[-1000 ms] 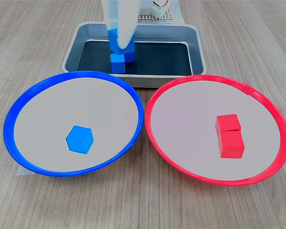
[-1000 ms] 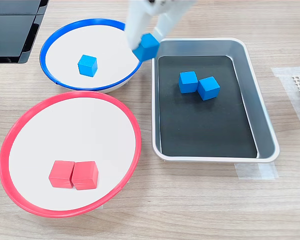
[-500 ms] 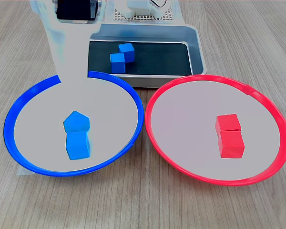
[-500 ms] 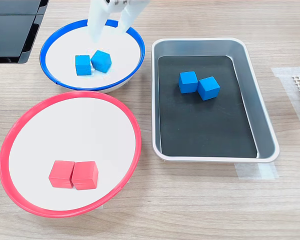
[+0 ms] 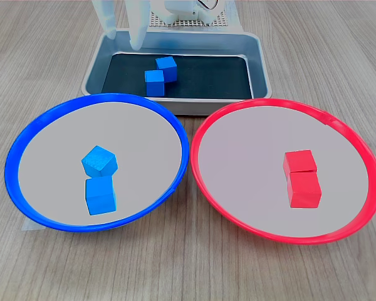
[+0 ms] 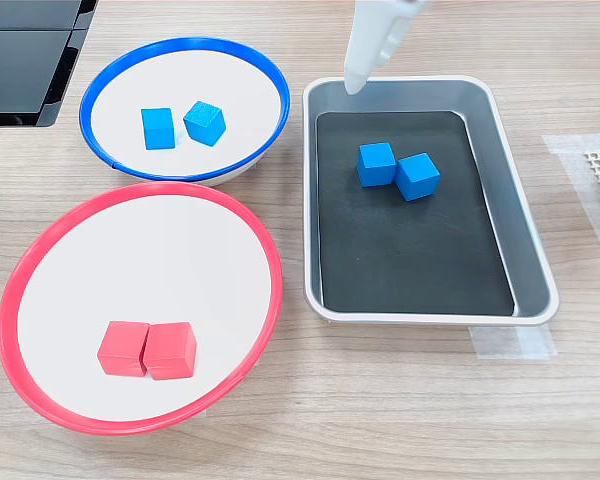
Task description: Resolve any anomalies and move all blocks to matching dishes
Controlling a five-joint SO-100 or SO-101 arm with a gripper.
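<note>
Gripper (image 5: 121,36) now above tray (image 5: 258,63), empty

Bright, even overhead light fills both exterior views, leaving only soft, short shadows under the blue-rimmed dish (image 5: 12,188) and red-rimmed dish (image 5: 203,188) on the wooden table (image 5: 188,269). The grey metal tray (image 6: 535,270) carries a mild sheen along its walls, with no harsh glare. The scene is sharp throughout, except the pale gripper (image 5: 121,34), which is smeared and washed out at the top edge.
</note>
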